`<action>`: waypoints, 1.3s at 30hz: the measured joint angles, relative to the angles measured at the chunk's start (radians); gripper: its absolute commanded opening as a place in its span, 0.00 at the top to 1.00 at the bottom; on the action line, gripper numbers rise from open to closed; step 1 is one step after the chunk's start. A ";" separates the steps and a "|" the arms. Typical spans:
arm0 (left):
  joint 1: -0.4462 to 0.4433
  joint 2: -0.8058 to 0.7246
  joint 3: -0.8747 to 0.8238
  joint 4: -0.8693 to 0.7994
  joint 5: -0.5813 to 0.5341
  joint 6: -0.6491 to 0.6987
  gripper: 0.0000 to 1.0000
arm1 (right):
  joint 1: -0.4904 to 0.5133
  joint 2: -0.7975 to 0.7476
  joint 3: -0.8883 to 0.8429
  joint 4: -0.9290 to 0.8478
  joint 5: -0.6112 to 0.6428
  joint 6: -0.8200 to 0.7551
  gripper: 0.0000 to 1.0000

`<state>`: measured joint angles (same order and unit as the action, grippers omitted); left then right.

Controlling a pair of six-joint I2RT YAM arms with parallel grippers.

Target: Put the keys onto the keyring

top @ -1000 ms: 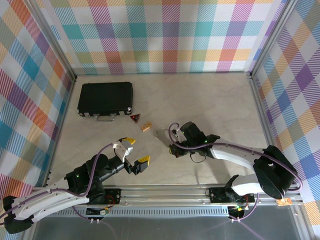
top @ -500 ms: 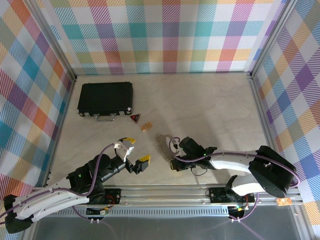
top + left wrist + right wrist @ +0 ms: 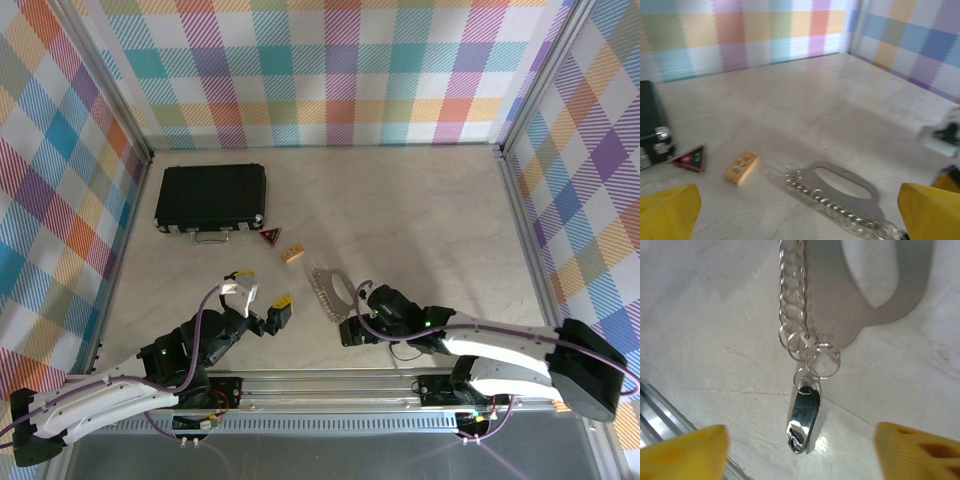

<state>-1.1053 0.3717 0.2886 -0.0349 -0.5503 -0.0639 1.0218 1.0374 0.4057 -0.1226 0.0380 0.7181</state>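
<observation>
Starting big: pale tabletop (image 3: 420,220), plaid walls all round. Up at ten o'clock, a black case (image 3: 210,197), lying flat, lid down. Down at seven o'clock, left claw (image 3: 262,297) spread wide, gripping nothing, pointed toward one o'clock. Over at five o'clock, right claw (image 3: 801,452) spread wide as well, pinching nothing, poised at the near end of the keys (image 3: 330,285).

Keys lying flat just below tabletop centre. Looks like a thin silver plate with a slot cut through it and a row of fine wire rings along one edge. Probably light, with a stiff plate and loose, jangly rings. Slick on the stone and awkward to get under while flat. Best hold, by the look of it: across the plate's edge or at the slot, not on the rings, which would likely swivel and slip.

Next down, a tan wooden block (image 3: 292,255) at eleven o'clock of the keys. Just beyond it, a red-and-black triangular tag (image 3: 270,237), both clear of the bunch.

Smallest, the keyring (image 3: 804,415): tiny dark-edged oval with a pale gleam, at six o'clock of the last ring and touching it. Linked or merely resting there, cannot tell.

From above, hidden under the right claw. From the right wrist, crisp, rings countable. From the left wrist, slot and ring row seen low and side-on, that far end blurred.
</observation>
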 measured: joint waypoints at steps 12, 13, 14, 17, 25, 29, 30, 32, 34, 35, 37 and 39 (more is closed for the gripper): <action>0.083 0.125 -0.014 0.073 -0.359 0.081 0.00 | -0.084 -0.406 0.004 -0.150 0.365 -0.190 0.01; 0.103 0.124 -0.018 0.080 -0.371 0.084 0.00 | -0.117 -0.414 0.004 -0.143 0.373 -0.210 0.01; 0.132 0.120 -0.024 0.088 -0.388 0.085 0.00 | -0.170 -0.415 0.004 -0.130 0.377 -0.235 0.01; 0.223 0.090 -0.046 0.112 -0.406 0.092 0.00 | -0.321 -0.395 0.005 -0.095 0.377 -0.287 0.01; 0.395 0.125 -0.101 0.224 -0.449 0.145 0.00 | -0.507 -0.306 -0.013 0.072 0.443 -0.395 0.01; 0.466 0.226 -0.177 0.351 -0.453 0.170 0.00 | -0.597 -0.240 -0.038 0.144 0.485 -0.413 0.01; 0.487 0.258 -0.190 0.370 -0.449 0.174 0.00 | -0.615 -0.228 -0.040 0.156 0.487 -0.419 0.01; 0.524 0.319 -0.198 0.399 -0.437 0.175 0.00 | -0.651 -0.204 -0.043 0.195 0.497 -0.441 0.01; 0.547 0.359 -0.199 0.435 -0.422 0.179 0.00 | -0.665 -0.183 -0.045 0.237 0.501 -0.472 0.01; 0.560 0.375 -0.199 0.459 -0.410 0.181 0.00 | -0.671 -0.169 -0.045 0.264 0.501 -0.496 0.01; 0.595 0.401 -0.199 0.500 -0.385 0.182 0.00 | -0.684 -0.133 -0.050 0.335 0.500 -0.547 0.01; 0.638 0.427 -0.199 0.530 -0.356 0.180 0.00 | -0.701 -0.081 -0.057 0.406 0.496 -0.592 0.01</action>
<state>-0.4671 0.7990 0.0895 0.4953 -0.9058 0.1165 0.3210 0.9562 0.3489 0.2832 0.5335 0.1265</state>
